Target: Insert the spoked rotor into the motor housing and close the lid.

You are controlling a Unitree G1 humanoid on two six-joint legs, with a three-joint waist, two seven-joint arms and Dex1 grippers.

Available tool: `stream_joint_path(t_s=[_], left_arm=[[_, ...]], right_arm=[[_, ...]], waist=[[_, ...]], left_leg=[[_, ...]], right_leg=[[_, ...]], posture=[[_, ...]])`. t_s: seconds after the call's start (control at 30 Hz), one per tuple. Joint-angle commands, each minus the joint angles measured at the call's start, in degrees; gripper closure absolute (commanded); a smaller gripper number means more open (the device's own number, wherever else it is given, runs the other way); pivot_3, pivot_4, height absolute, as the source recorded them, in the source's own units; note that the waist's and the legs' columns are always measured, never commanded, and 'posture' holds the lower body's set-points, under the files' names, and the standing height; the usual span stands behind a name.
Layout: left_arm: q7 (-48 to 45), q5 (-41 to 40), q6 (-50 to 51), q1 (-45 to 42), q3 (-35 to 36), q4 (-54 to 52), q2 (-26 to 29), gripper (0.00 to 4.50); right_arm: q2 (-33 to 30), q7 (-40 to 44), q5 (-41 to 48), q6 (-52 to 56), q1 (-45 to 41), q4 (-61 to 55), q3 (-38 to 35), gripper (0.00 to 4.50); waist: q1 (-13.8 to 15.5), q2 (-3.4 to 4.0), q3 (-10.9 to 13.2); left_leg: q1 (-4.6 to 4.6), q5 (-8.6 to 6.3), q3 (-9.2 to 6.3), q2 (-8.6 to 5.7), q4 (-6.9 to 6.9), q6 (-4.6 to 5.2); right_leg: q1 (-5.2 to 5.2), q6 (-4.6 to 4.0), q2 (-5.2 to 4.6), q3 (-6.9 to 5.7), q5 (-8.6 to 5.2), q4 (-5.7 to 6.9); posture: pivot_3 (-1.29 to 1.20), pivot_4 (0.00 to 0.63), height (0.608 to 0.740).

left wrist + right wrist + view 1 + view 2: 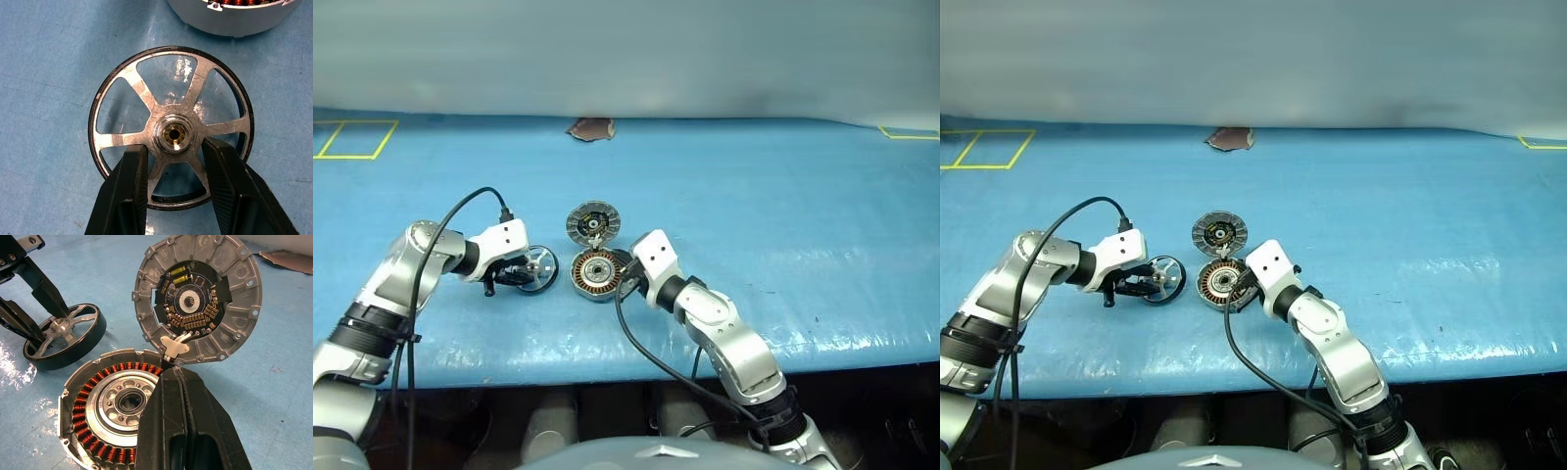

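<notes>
While the blue table carries everything, the motor housing lies open with its lid swung back. Against its rim the right gripper rests shut — apparently steadying it. Just beside, the left gripper pinches the spoked rotor at its hub — ready for lifting.

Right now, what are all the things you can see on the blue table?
Spoked rotor: one, silver with a dark rim, flat on the table, left of the housing.
Motor housing: one, silver with copper-orange windings, middle of the table.
Lid: one, grey with a dark circuit board, swung open just beyond the housing, joined at its rim.
Table: one, blue.
Brown scrap: one, at the table's far edge.
Yellow tape marks: at the far corners.
Left gripper: black fingers either side of the rotor's hub.
Right gripper: black, shut, over the housing's rim.
</notes>
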Motion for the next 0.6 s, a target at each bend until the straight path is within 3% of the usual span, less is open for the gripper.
stream_joint_path(t_s=[0.03,0.4,0.6], left_arm=[[-1.0,-2.1,0.2,0.7,3.0,-1.2,1.5,3.08],[-3.4,-8.3,-3.5,1.6,8.7,-6.7,3.7,3.08],[-4.9,-14.7,0.0,-0.2,9.6,-10.7,1.5,3.08]], right_arm=[[-0.4,0.3,-0.3,-0.7,-0.2,-2.3,0.4,4.50],[-10.8,8.8,1.1,-2.1,1.7,-6.6,0.5,4.50],[-9.7,9.9,1.6,-2.6,1.1,-5.4,1.6,4.50]], waist=[[0.0,0.00,0.0],[0.2,-0.13,0.2],[0.1,-0.19,0.2]], left_leg=[[-0.01,0.00,0.00,0.00,0.00,0.00],[-0.04,0.00,0.00,0.00,0.00,0.00],[-0.04,0.00,0.00,0.01,0.00,0.00]], right_leg=[[-0.01,0.00,0.00,0.00,0.00,0.00],[-0.02,-0.01,-0.02,-0.01,-0.01,-0.03],[-0.02,-0.01,-0.01,-0.02,-0.01,-0.02]], posture=[[0.00,0.150,0.740],[0.00,0.150,0.740],[0.00,0.150,0.740]])
